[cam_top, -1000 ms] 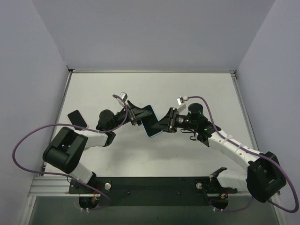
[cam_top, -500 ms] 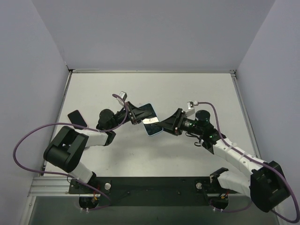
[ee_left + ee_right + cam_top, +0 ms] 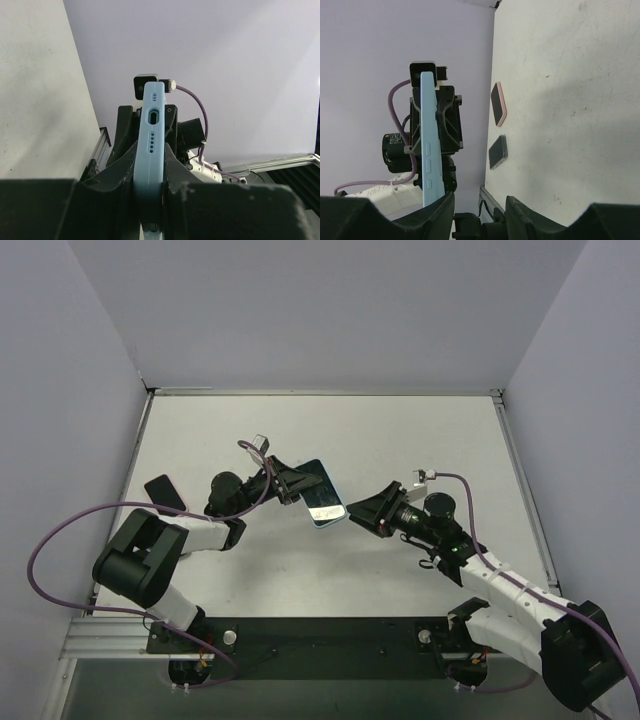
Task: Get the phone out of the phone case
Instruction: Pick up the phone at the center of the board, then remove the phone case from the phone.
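Note:
A light blue phone case [image 3: 328, 523] with the phone [image 3: 317, 484] in it hangs above the middle of the table. My left gripper [image 3: 296, 490] is shut on the case's left end. In the left wrist view the case [image 3: 152, 130] stands edge-on between the two fingers, port end up. My right gripper [image 3: 360, 510] is open and a short way to the right of the case, not touching it. In the right wrist view the case [image 3: 429, 145] shows edge-on, beyond my open gripper [image 3: 477, 212] and in line with its left finger.
A dark phone [image 3: 165, 492] lies on the table at the left, beside the left arm. The right wrist view shows it [image 3: 497, 151] next to a pink-cased phone [image 3: 498, 104]. White walls close the table on three sides.
My left gripper has shut on the case. My right gripper has let go of the case, opened, and drawn back to the right and nearer.

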Robot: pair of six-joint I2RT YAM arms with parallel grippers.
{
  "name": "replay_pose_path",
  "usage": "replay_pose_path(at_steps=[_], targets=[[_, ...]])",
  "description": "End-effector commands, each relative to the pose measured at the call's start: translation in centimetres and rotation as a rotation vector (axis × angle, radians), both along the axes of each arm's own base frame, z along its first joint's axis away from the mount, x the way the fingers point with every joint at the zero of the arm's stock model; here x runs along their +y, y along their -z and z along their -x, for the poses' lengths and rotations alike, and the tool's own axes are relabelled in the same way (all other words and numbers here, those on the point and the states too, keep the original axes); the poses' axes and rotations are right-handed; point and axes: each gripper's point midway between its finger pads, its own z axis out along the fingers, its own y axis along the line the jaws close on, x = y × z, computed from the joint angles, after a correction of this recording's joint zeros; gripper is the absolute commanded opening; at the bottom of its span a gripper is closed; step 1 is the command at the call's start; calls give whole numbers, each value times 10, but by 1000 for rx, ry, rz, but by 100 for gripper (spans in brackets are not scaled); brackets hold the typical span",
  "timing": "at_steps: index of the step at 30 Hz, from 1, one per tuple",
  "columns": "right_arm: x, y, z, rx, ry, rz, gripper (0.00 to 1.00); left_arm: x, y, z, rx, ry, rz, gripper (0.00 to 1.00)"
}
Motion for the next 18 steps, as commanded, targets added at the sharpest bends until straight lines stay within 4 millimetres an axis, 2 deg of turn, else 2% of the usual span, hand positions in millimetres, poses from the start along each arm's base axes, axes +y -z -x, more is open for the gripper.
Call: replay_pose_path(at_steps=[1,11,14,18], targets=[[6,-23,-2,-93,-11,-74,39,4,-41,-1,-133,-24,91,0],[-12,-50,-5,-194,106,-162,42,4,-28,-2,-104,-23,74,0],[-11,-49,-8,-187,93,-111,47,3,-23,-5,-94,-25,72,0],[0,-56,-8,-196,37,-122,47,2,-22,-7,-87,-18,108,0]])
